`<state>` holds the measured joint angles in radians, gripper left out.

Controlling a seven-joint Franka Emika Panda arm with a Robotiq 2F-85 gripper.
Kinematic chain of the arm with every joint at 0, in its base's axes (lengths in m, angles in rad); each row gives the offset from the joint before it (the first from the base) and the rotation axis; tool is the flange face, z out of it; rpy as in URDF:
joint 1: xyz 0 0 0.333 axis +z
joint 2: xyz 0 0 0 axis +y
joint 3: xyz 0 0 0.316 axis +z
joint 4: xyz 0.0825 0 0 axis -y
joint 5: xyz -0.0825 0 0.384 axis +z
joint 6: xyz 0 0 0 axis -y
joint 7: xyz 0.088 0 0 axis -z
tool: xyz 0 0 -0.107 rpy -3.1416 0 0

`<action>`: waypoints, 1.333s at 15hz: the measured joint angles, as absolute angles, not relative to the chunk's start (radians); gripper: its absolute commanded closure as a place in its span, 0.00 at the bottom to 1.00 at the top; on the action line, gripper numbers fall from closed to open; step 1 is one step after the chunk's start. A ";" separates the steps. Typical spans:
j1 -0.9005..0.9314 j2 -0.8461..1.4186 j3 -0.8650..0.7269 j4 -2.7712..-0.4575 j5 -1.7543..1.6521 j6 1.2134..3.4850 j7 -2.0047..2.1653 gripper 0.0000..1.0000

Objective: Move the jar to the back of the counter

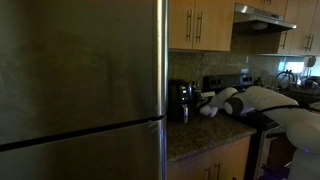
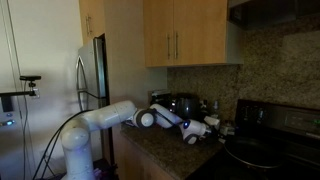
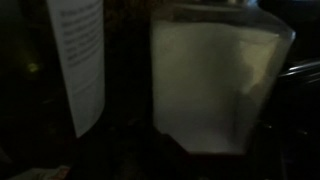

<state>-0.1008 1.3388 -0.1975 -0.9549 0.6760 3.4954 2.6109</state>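
On the bench [image 1: 195, 138], in the stretch between refrigerator [image 1: 80, 80] and stove top [image 2: 262, 152]: items as they now stand.

1. Jar [image 3: 215, 85]. Whitish, squat, upright. It fills the middle of the wrist view, so it stands directly before the gripper. In both exterior views it is too small and dim to separate from the arm's pale tip. Whether it rests on the bench or is lifted cannot be told.

2. Gripper [image 1: 207, 108], also seen at [image 2: 203, 130]. Held low over the bench on a nearly level, outstretched arm, probably because the wall cabinets [image 2: 180, 35] leave little room above. No fingers show in the wrist view, so it cannot be told whether they are clenched on the jar or released.

3. Air fryer [image 1: 180, 100], black, set against the backsplash just beside the gripper. It takes up part of the rear strip. By judgement, the jar's destination is the free rear edge next to it, and brushing it is the main hazard.

4. Printed white sheet [image 3: 78, 60], at the left of the wrist view; text unreadable.

Status, by judgement: placing and release. The jar is already at the back.
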 measured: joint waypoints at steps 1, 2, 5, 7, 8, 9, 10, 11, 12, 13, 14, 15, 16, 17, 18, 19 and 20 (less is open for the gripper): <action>-0.148 1.329 -0.119 -0.956 0.611 3.486 2.611 0.02; -0.197 1.321 -0.041 -0.965 0.545 3.462 2.609 0.00; -0.349 1.309 0.201 -1.038 0.342 3.449 2.602 0.00; -0.452 1.279 0.334 -1.114 0.219 3.434 2.581 0.00; -0.492 1.258 0.375 -1.155 0.183 3.413 2.568 0.00; -0.528 1.234 0.408 -1.196 0.157 3.387 2.556 0.00; -0.555 1.207 0.428 -1.235 0.155 3.355 2.530 0.00; -0.576 1.176 0.437 -1.274 0.165 3.319 2.501 0.00; -0.586 1.139 0.434 -1.314 0.188 3.282 2.475 0.00; -0.582 1.095 0.407 -1.356 0.211 3.244 2.470 0.00; -0.568 1.044 0.368 -1.402 0.251 3.201 2.466 0.00; -0.548 0.990 0.324 -1.449 0.296 3.160 2.456 0.00; -0.525 0.934 0.278 -1.496 0.332 3.116 2.447 0.00; -0.506 0.878 0.235 -1.541 0.358 3.065 2.441 0.00; -0.491 0.820 0.196 -1.584 0.374 3.006 2.432 0.00; -0.481 0.764 0.156 -1.624 0.382 2.947 2.417 0.00; -0.474 0.707 0.117 -1.663 0.383 2.881 2.398 0.00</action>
<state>-0.4741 0.7065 0.1172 -1.6626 0.3830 2.8808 2.3980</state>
